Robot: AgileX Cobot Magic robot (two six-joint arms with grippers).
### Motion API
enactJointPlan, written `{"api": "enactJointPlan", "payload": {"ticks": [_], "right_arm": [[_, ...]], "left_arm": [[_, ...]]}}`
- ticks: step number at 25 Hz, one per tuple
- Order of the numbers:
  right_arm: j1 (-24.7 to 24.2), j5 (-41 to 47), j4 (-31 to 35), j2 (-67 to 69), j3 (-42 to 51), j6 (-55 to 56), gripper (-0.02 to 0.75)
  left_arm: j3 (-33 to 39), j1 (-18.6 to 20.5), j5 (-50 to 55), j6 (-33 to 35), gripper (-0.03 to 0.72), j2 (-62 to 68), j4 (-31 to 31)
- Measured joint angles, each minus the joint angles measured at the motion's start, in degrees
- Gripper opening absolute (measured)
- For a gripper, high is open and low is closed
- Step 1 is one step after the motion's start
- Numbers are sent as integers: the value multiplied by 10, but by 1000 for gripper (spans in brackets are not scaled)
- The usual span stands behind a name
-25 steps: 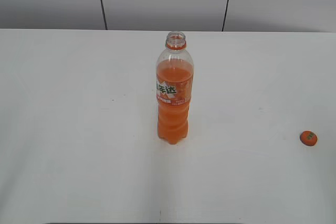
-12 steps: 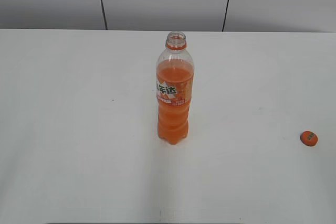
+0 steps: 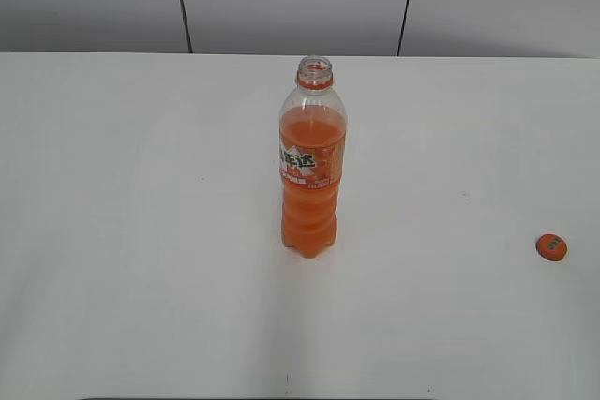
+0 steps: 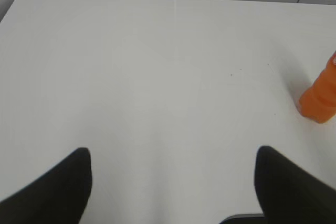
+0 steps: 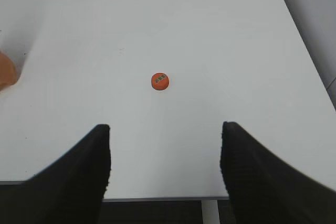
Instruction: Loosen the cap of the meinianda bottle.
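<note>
Orange drink fills most of the tall clear plastic meinianda bottle (image 3: 312,158), which you'll find standing upright near the centre of the exterior view on the white table (image 3: 141,231). Its neck is open at the top, with only the orange ring below the threads showing, and its orange label with white-and-green characters faces slightly left of the camera. The small round orange plastic cap (image 3: 551,247) is off the bottle; look for it at the right edge of that frame, lying flat on the table well apart from the bottle, with its printed top facing up.

In your right wrist view the cap (image 5: 160,81) sits a little left of centre, in open table ahead of the right gripper (image 5: 165,163). Both black fingers rise from the bottom corners with a wide gap between them, so the jaws are spread and hold nothing. A sliver of the bottle's orange base (image 5: 6,72) shows at the left edge.

In your left wrist view the left gripper (image 4: 173,184) is likewise spread wide and empty, its dark fingers at the lower left and lower right. The bottle's ribbed lower body (image 4: 320,98) stands at the right edge, well clear of those fingers.
</note>
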Motion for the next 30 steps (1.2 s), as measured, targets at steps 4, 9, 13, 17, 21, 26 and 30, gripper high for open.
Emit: {"api": "enactJointPlan", "payload": {"ticks": [4,9,13,17,21,26,30], "right_arm": [[0,-1,-2,0,0,0,493],[0,-1,-2,0,0,0,493],[0,-1,-2,0,0,0,493],[0,-1,-19,0,0,0,493],[0,-1,-22,0,0,0,493],[0,-1,-22,0,0,0,493],[0,-1,-22,0,0,1,493]], "left_arm": [[0,0,-1,0,573,0,0],[0,0,-1,0,559,0,0],[0,0,-1,0,554,0,0],[0,23,-1,0,550,0,0],[0,57,-1,0,549,0,0],[0,62,-1,0,549,0,0],[0,62,-1,0,541,0,0]]}}
